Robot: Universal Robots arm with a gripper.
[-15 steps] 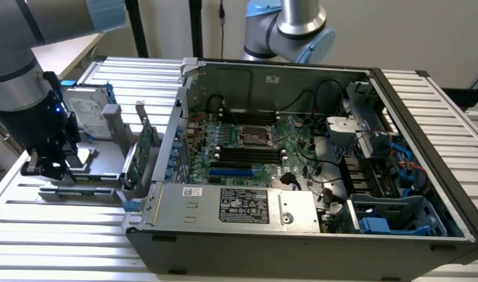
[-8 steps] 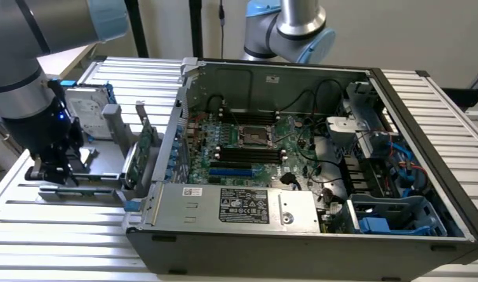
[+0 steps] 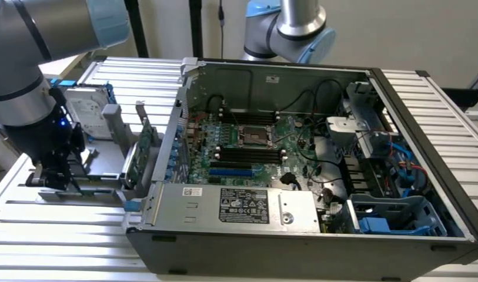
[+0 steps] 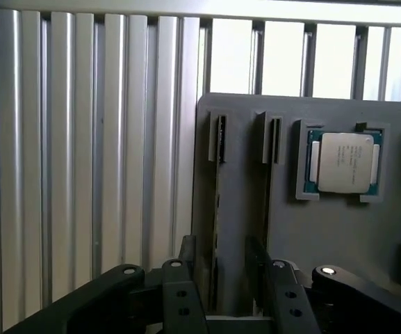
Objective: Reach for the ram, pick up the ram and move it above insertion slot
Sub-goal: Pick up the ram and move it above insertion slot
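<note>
The arm reaches straight down at the exterior view's left, beside the open computer case [image 3: 301,235], with the gripper [image 3: 57,176] low over a grey holder [image 3: 102,158]. The jaws are open. The fingers [image 4: 186,278] straddle the ram [image 4: 217,202] — standing on edge in a holder slot — with a gap either side.

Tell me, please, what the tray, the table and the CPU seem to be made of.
Tray: likely plastic, matte grey, dull and even.
Table: metal, probably aluminium, ribbed slats with a bright sheen.
CPU: pale metal lid, satin, on a green board.
</note>
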